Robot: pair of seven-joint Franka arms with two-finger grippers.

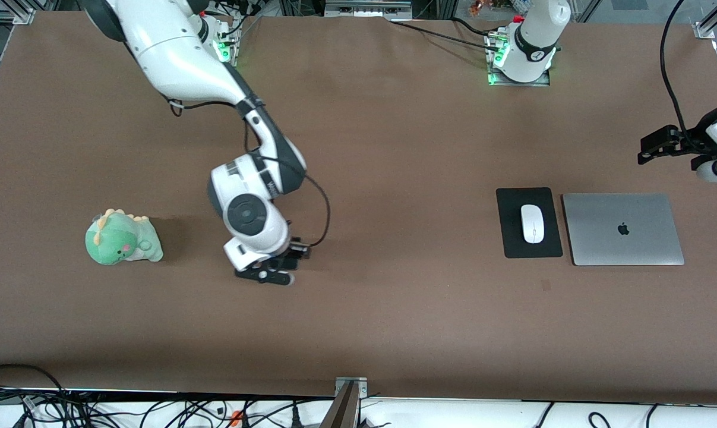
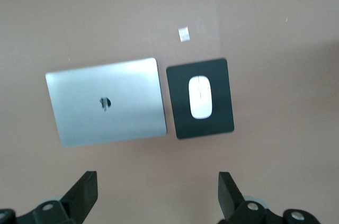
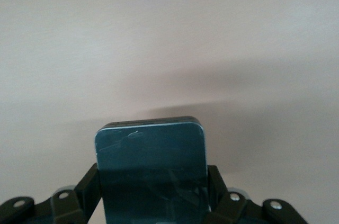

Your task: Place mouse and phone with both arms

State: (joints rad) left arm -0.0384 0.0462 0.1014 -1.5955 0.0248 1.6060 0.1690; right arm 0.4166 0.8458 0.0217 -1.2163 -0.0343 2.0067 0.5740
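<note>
Over the middle of the counter [image 1: 394, 327] the right claw [image 1: 273, 272] clamps the phone [image 3: 151, 168] between its fingers, while the left claw [image 1: 661, 145] hangs spread open above the laptop [image 1: 622, 229], beside which the mouse [image 1: 532, 223] lies on the black pad [image 1: 509, 205].

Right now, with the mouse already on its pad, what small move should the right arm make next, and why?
Probably lower the right end effector and set the phone on the table. It is shut on the phone above bare table beside the green plush dinosaur. The mouse lies on the mouse pad beside the laptop, and the left end effector hangs open above them.
</note>
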